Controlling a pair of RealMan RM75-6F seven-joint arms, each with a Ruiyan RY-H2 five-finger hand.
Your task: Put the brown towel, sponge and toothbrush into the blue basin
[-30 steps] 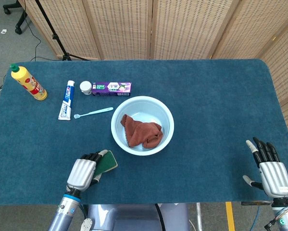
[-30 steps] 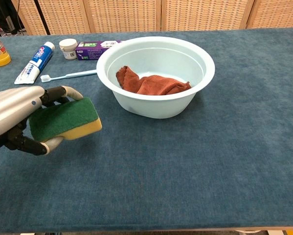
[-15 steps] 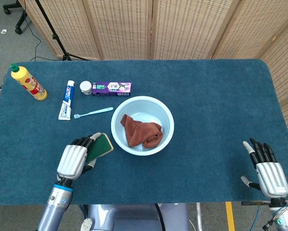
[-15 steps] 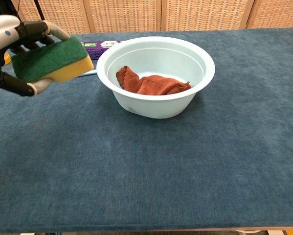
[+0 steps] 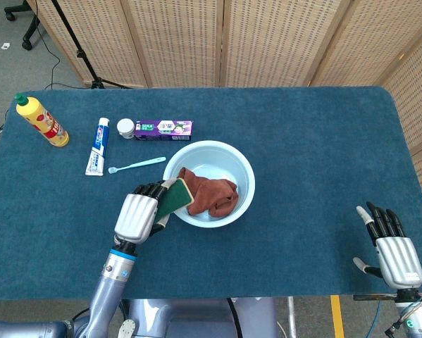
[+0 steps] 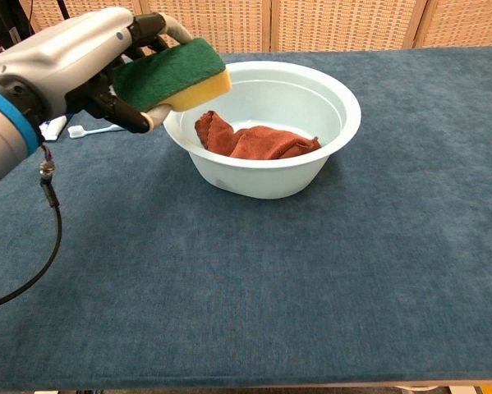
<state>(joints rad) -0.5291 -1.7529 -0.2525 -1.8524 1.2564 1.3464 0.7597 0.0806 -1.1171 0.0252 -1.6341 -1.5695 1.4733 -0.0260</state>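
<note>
My left hand grips a green and yellow sponge and holds it in the air over the left rim of the light blue basin. The brown towel lies crumpled inside the basin. A light blue toothbrush lies on the table left of the basin, mostly hidden by my hand in the chest view. My right hand hovers open near the table's front right corner, holding nothing.
At the back left lie a white toothpaste tube, a small white jar and a purple box. A yellow bottle stands at the far left. Wicker screens stand behind the blue table.
My left hand has carried the sponge up and to the right, from the table's front left to above the basin's left rim. The right hand has barely moved.
</note>
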